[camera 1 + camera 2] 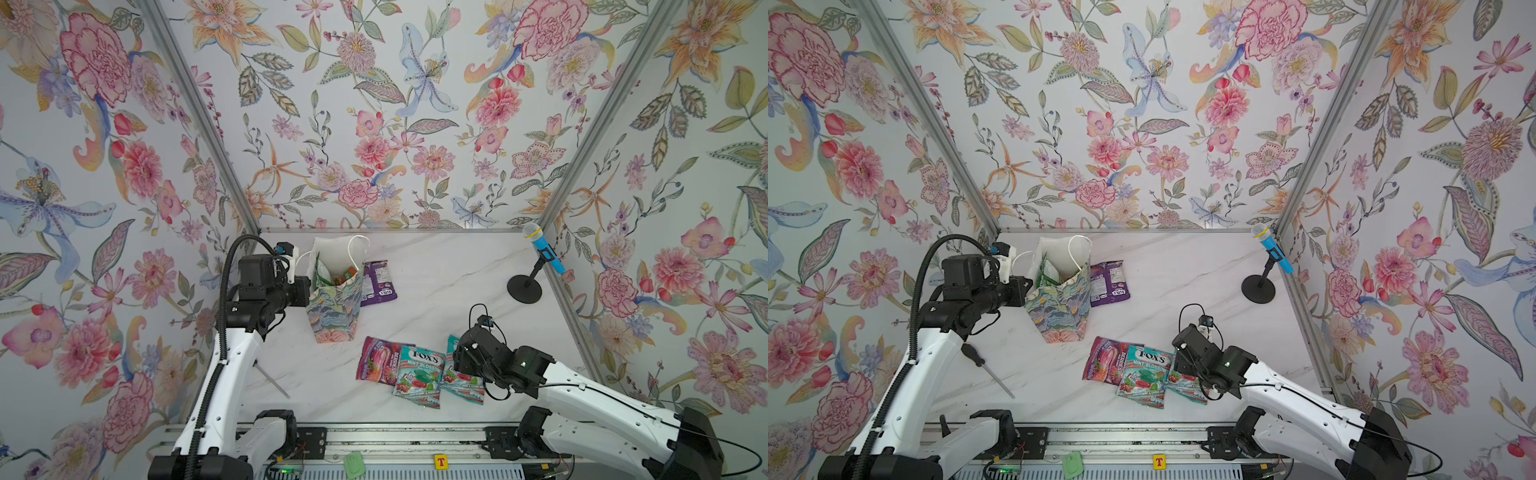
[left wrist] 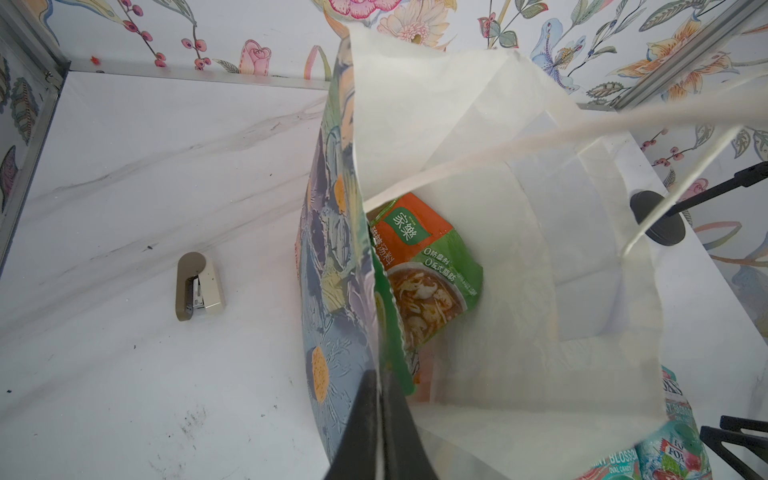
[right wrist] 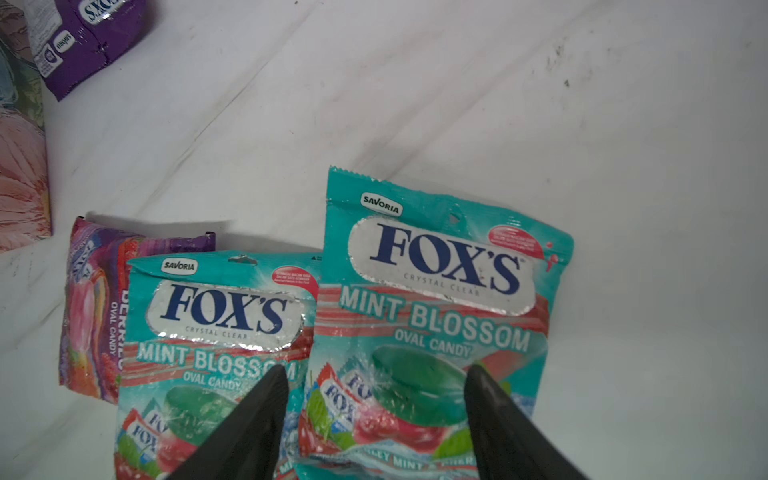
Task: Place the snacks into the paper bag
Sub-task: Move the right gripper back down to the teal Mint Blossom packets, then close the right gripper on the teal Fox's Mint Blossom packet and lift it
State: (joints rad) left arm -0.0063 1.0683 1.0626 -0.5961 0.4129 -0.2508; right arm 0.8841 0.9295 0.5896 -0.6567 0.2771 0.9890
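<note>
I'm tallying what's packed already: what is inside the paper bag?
Inside the paper bag lies an orange-and-green pouch, with a green pouch edge beside it. Anything beneath them is covered.

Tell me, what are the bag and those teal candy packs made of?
The bag looks like paper, judging by its matte white inside and sharp creases; the outside carries a painted-looking print. The teal packs are probably thin plastic film, perhaps foil-backed: glossy and crinkled, with silvery edging around the logo and a zigzag-cut top.
</note>
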